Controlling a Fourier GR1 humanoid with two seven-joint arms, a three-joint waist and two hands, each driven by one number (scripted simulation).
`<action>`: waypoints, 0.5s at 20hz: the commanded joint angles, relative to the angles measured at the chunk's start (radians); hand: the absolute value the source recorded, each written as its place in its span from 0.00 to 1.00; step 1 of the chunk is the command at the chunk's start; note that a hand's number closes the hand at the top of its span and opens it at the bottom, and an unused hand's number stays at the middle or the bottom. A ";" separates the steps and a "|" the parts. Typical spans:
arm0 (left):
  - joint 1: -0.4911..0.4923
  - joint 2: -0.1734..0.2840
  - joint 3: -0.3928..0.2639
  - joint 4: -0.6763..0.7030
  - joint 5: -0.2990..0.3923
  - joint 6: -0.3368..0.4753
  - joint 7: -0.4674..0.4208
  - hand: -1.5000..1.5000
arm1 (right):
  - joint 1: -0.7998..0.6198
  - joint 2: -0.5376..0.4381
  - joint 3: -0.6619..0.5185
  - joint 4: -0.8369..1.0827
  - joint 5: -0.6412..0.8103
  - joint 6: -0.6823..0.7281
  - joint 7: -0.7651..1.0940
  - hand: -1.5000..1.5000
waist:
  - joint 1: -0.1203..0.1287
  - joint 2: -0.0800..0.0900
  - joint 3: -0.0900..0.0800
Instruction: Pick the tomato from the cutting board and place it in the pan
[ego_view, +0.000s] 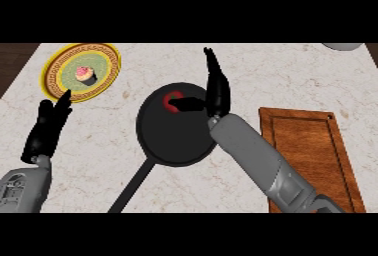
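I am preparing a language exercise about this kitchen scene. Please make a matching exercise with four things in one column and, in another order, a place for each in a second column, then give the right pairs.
Things:
1. tomato
2. cupcake
3. cutting board
4. left hand

Places:
A. on the yellow-rimmed plate
B. at the counter's right side, nothing on it
C. in the black pan, partly hidden by the right hand
D. at the view's left, just below the plate

Pairs: 1-C, 2-A, 3-B, 4-D

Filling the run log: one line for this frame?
right robot hand: open, over pan | tomato: in pan | cutting board: bare | left robot hand: resting
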 joint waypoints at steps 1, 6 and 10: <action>0.043 0.014 0.035 0.007 0.007 0.013 -0.023 0.50 | -0.014 0.000 -0.045 0.047 -0.054 -0.018 -0.054 0.00 | -0.048 -0.013 -0.001; 0.075 0.024 0.056 -0.042 0.020 0.009 0.014 0.50 | 0.129 -0.068 -0.113 -0.070 -0.058 0.032 -0.123 0.00 | -0.095 -0.026 -0.001; 0.101 0.055 0.092 0.002 0.035 -0.014 -0.037 0.50 | 0.246 -0.250 -0.122 -0.250 -0.070 0.163 -0.098 0.00 | -0.110 -0.029 -0.002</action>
